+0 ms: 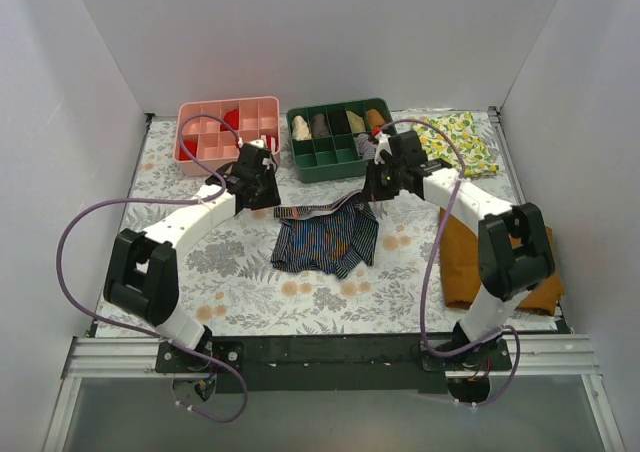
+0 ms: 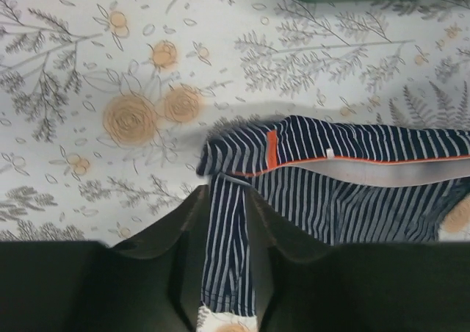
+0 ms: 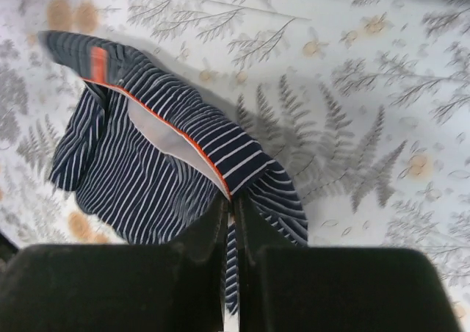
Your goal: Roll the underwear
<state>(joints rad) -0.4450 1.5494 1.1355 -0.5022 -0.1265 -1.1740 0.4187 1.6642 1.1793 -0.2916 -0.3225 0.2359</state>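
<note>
The underwear (image 1: 325, 237), navy with thin stripes and an orange-edged waistband, hangs over the middle of the floral table. Its waistband is held by my right gripper only and its lower part rests on the table. My left gripper (image 1: 262, 190) is partly open near the waistband's left corner; in the left wrist view a strip of the striped cloth (image 2: 352, 192) fills the gap between the jaws (image 2: 229, 222). My right gripper (image 1: 377, 187) is shut on the right corner; in the right wrist view the jaws (image 3: 230, 211) pinch the cloth (image 3: 139, 178) tightly.
A pink compartment tray (image 1: 228, 107) stands at the back left. A green tray (image 1: 340, 162) with rolled cloths is behind the grippers. A lemon-print cloth (image 1: 462, 142) lies at the back right. A mustard-brown cloth (image 1: 460, 267) lies under the right arm.
</note>
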